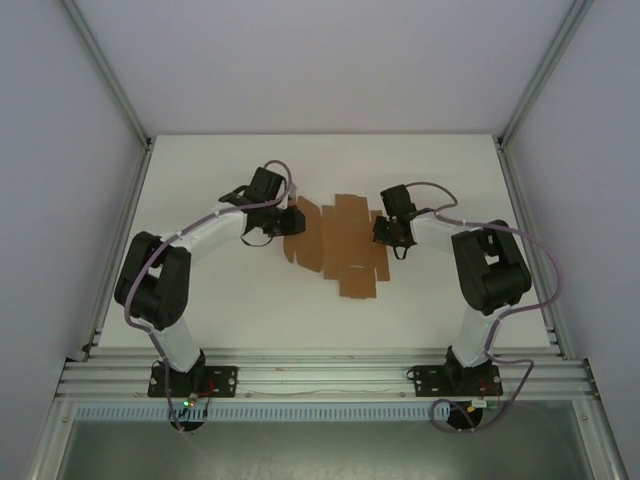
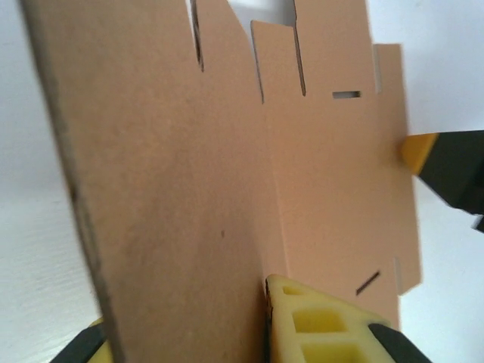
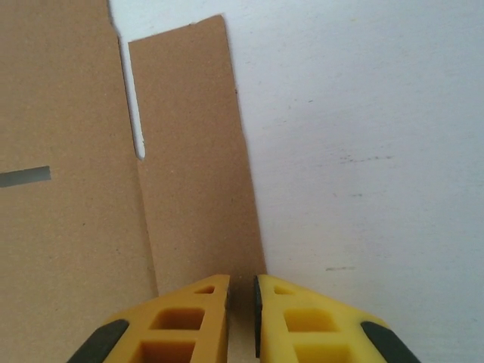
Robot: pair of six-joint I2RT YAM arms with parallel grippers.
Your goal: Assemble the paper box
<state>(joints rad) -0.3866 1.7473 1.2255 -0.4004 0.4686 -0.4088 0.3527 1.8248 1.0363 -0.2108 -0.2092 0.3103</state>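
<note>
Paper box: the paper box (image 1: 338, 248) lies mid-table between the two arms as a flat die-cut sheet of plain brown cardboard with slots and cut tabs.
Left gripper: the left gripper (image 1: 292, 220) is at the sheet's left edge. In the left wrist view a raised flap stands tilted between its yellow fingers (image 2: 318, 325), and one pad touches the flap. I cannot tell whether they pinch it.
Right gripper: the right gripper (image 1: 392, 234) is at the sheet's right edge. Its fingers (image 3: 185, 321) are closed to a slit on the outer long edge of a narrow side flap.
In the way: the lifted flap blocks much of the left wrist camera. The other arm's yellow-and-black fingertip (image 2: 442, 162) shows at the sheet's far edge.
Table: the table (image 1: 200, 300) is white, with faint scuffs beside the narrow flap.
Surroundings: an aluminium frame rail (image 1: 320, 375) at the near edge carries both arm bases. Grey-purple cables (image 1: 545, 280) loop along the arms, and white walls (image 1: 320, 60) close in the cell.
</note>
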